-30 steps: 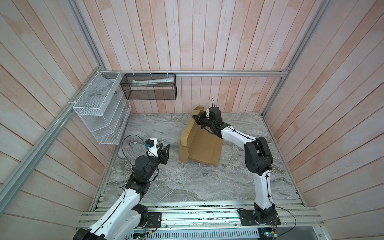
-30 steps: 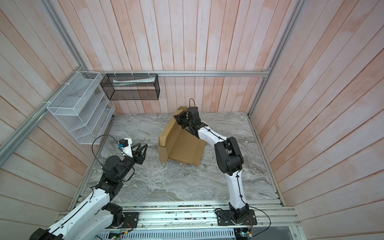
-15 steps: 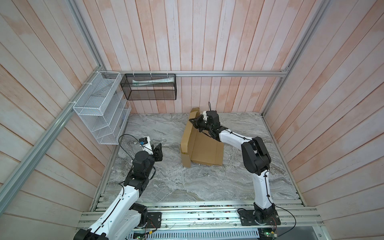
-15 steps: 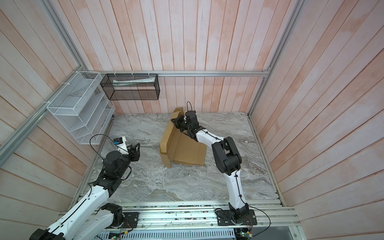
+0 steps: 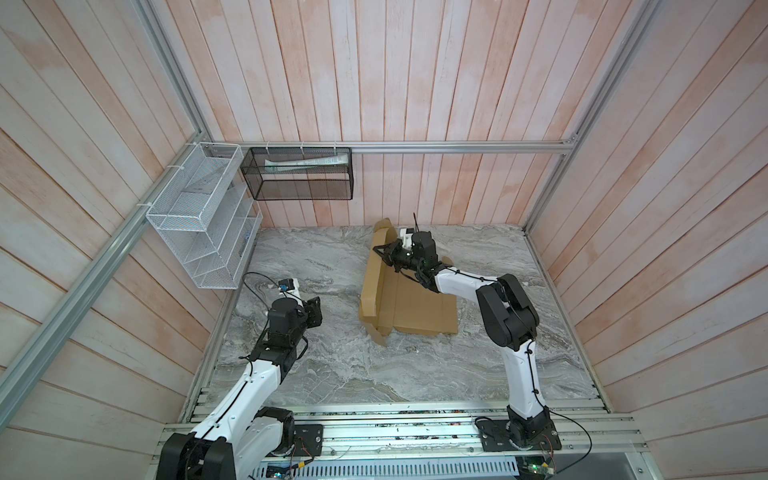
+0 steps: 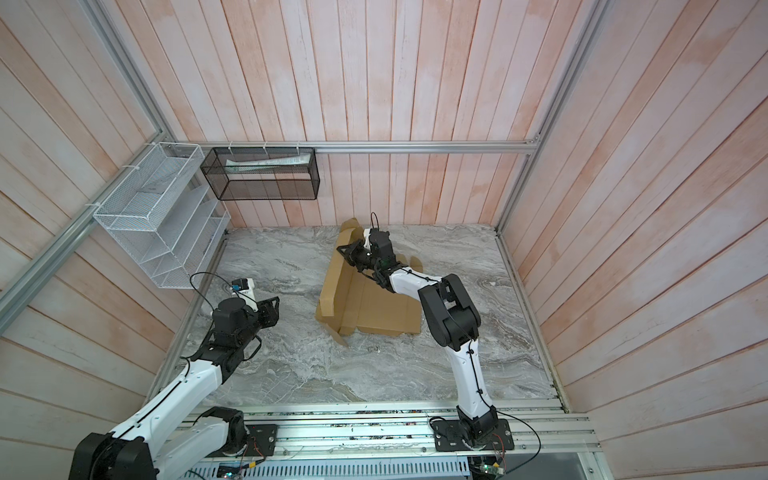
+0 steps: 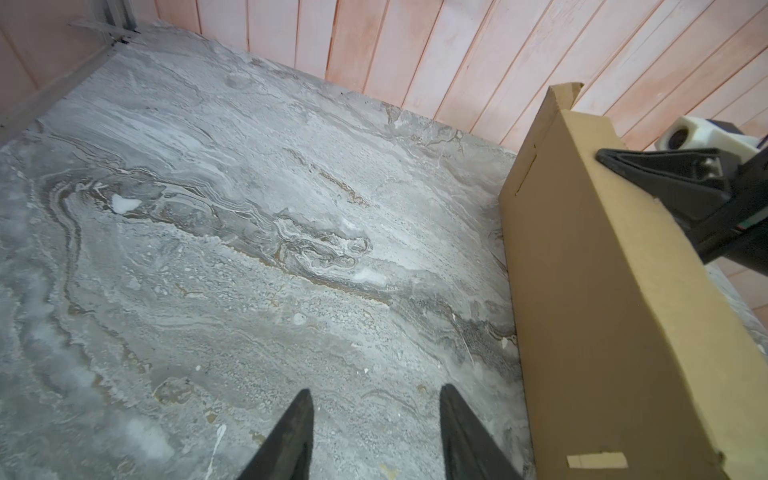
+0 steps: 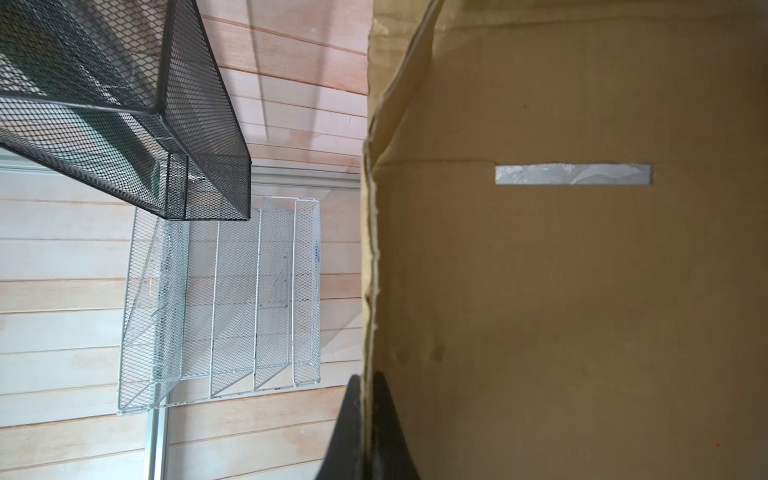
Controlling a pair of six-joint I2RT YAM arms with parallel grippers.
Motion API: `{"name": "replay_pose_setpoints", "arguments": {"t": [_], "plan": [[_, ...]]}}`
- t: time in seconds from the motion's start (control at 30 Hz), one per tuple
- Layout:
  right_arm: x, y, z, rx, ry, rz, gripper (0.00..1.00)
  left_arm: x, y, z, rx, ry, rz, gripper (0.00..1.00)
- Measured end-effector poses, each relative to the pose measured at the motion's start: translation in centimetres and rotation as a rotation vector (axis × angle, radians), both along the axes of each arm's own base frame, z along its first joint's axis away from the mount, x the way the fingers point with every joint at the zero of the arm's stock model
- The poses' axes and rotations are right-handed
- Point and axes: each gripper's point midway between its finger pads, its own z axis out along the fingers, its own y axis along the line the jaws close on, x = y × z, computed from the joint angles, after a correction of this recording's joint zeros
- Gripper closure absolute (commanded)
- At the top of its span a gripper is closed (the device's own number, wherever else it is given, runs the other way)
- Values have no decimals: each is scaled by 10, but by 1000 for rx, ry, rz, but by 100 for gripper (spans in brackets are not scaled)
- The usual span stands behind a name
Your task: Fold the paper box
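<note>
Paper box in right gripper

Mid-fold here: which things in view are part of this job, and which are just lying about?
Job:
paper box, partly folded
right gripper, shut on its raised flap
left gripper, open and empty

Lying about:
black mesh basket
white wire rack
Both hang on the walls.

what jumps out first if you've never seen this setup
The tan paper box lies half-folded near the back of the marble table, one long side flap standing up. The right gripper pinches that flap's top edge, while the left gripper hangs open and empty over the table's left side.
</note>
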Motion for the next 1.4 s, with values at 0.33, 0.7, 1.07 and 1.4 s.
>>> {"name": "replay_pose_setpoints", "arguments": {"t": [0.33,0.7,1.07,1.4], "plan": [[-2,12,3,16,-2,16,100,-7,-19,7,-50,-15,-90,49],[-12,43,15,99,-17,79,99,-17,-33,6,-73,-3,-122,49],[-37,23,-1,143,-62,117,99,-19,-38,-4,-69,32,-131,50],[-38,13,1,178,-78,116,99,-27,-58,-12,-63,65,-191,50]]}}
